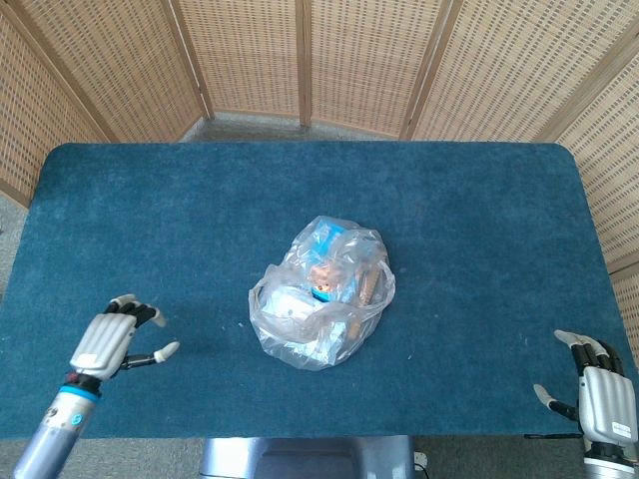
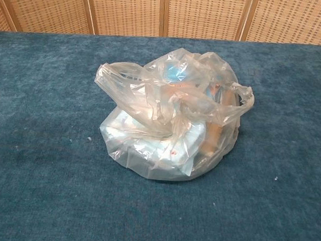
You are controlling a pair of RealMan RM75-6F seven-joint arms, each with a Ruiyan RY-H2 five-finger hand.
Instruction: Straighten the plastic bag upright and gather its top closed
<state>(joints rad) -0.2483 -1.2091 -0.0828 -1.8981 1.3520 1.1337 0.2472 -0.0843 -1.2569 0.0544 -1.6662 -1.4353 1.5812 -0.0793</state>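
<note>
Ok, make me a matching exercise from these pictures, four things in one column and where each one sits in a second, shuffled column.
Things:
1. plastic bag
2. left hand
3. right hand
4. wicker screen

Places:
A. behind the table's far edge
B. near the table's front right corner
C. middle of the blue table
D. near the table's front left corner

Pairs: 1-C, 2-D, 3-B, 4-A

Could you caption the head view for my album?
Clear plastic bag slumped on blue table, both hands open.
</note>
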